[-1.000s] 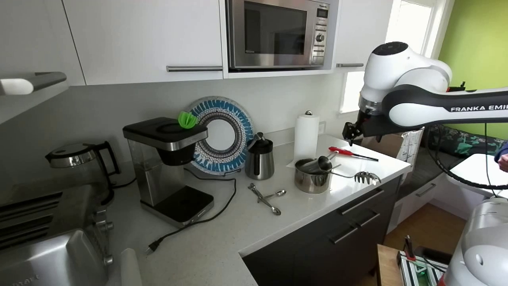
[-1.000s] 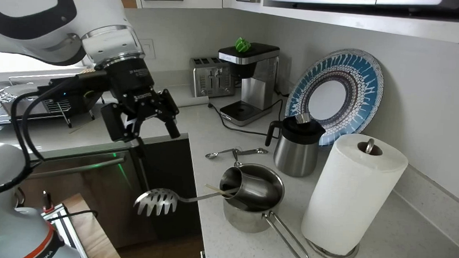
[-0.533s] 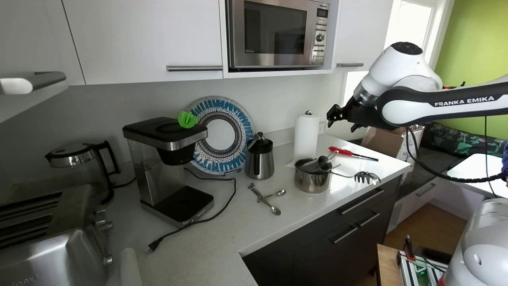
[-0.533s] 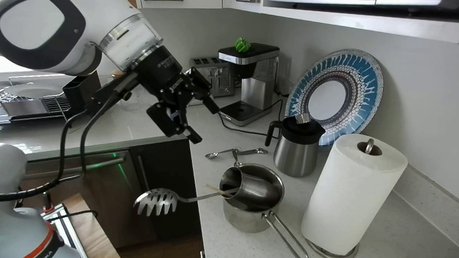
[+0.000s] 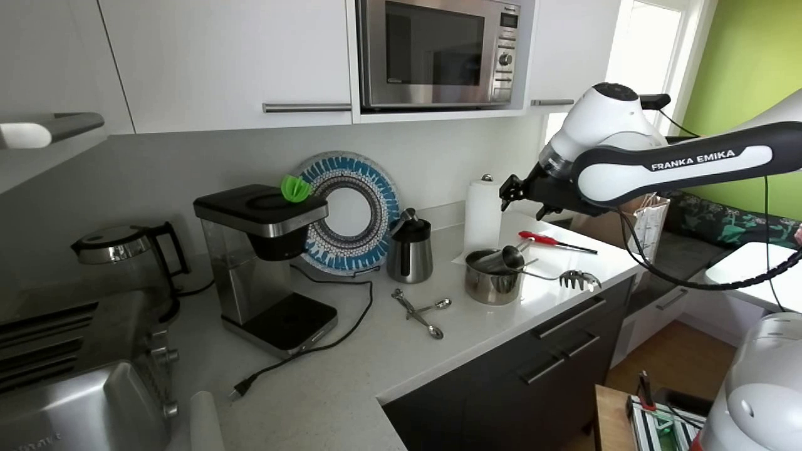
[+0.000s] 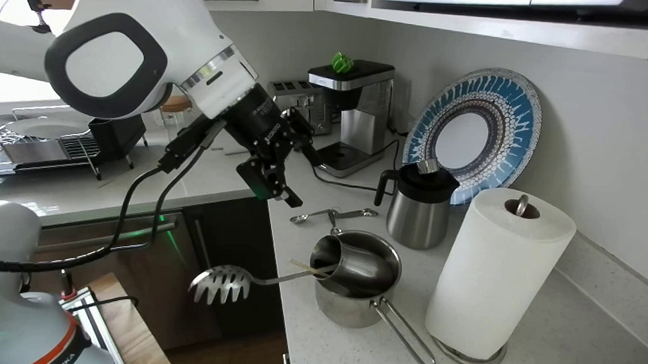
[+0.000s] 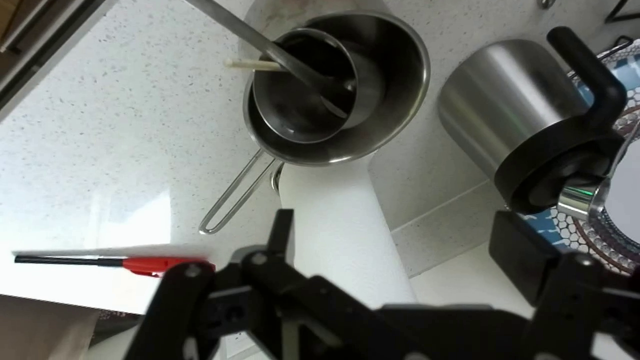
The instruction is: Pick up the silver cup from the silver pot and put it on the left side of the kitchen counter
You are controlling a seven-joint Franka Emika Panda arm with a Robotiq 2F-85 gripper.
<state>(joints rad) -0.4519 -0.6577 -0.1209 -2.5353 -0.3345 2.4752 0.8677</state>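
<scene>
The cup (image 6: 365,267) lies tilted in the pot (image 6: 346,310), mouth toward nine o'clock in an exterior view, a spoon (image 6: 230,273) and stick (image 6: 304,266) jutting out. Our gripper (image 6: 307,182), toward eleven o'clock from it there, is spread wide and empty. We judge the cup light, stiff and slick, unbalanced by the spoon; we would pinch the wall firmly near the mouth.
</scene>
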